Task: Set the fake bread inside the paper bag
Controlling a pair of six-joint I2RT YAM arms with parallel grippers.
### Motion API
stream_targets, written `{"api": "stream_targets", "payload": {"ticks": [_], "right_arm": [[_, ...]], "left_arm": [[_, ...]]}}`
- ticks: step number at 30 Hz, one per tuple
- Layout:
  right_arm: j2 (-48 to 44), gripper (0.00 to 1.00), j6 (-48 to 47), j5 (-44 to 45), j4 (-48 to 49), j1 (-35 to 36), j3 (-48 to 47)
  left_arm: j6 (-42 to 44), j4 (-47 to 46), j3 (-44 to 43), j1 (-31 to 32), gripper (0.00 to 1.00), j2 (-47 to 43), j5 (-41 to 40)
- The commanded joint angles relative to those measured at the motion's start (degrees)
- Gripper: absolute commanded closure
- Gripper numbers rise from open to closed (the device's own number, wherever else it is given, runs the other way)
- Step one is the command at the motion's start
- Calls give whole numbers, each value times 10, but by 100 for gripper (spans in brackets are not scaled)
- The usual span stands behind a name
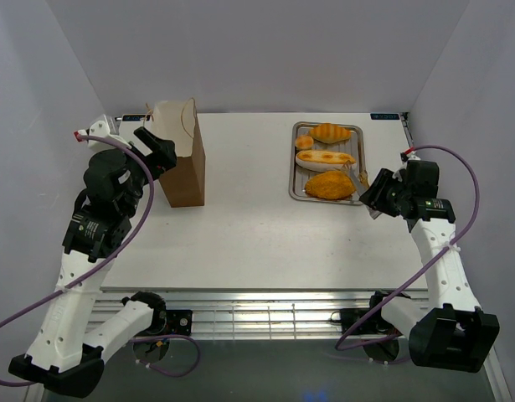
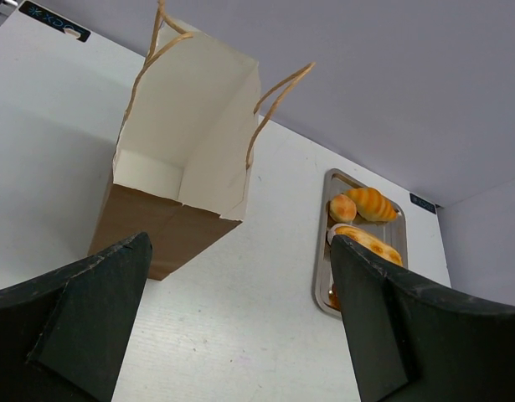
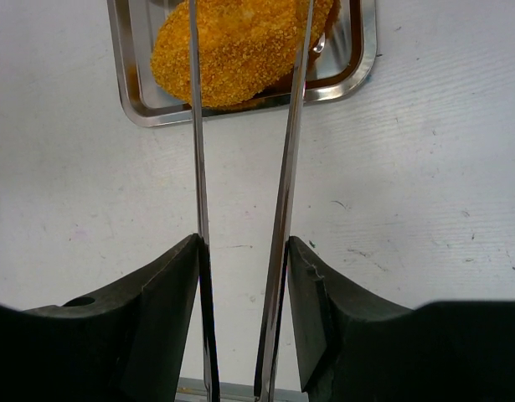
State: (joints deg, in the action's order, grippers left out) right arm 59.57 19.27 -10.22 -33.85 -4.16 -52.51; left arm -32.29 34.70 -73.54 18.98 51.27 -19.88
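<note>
Bread: the big oval loaf (image 1: 328, 184), the baguette (image 1: 324, 157), the croissant (image 1: 330, 131) and the small bun (image 1: 304, 142) all lie on the tray (image 1: 295, 172), at the far right of the worktop (image 1: 257, 234).
Paper bag: the paper bag (image 1: 183, 167) stands upright at the far left, mouth open, pale inside showing, string handles up, well apart from the tray.
Right end effector: the right end effector (image 3: 240, 285) is clenched on the tongs (image 3: 286, 167), one finger pressing each arm; the two arms reach out over the big oval loaf, their tips out of the wrist view.
Left end effector: the left end effector (image 2: 240, 314) is released, fingers spread wide, just beside the bag on its left, gripping nothing.
</note>
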Motion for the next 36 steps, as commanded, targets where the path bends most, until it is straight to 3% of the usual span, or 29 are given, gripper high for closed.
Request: {"api": "stream_targets", "payload": {"ticks": [1,24,36], "right_arm": [[-7,49,13,-2,4,-9,-15],[-6,47,71,-183,-44,-106,32],[-2,45,73,-191,-39,-119,51]], "left_arm": [[0,-5,-16,1,2,-6,20],[-12,-4,10,1,2,-18,67],[-17,-8,21,1,2,-18,84]]}}
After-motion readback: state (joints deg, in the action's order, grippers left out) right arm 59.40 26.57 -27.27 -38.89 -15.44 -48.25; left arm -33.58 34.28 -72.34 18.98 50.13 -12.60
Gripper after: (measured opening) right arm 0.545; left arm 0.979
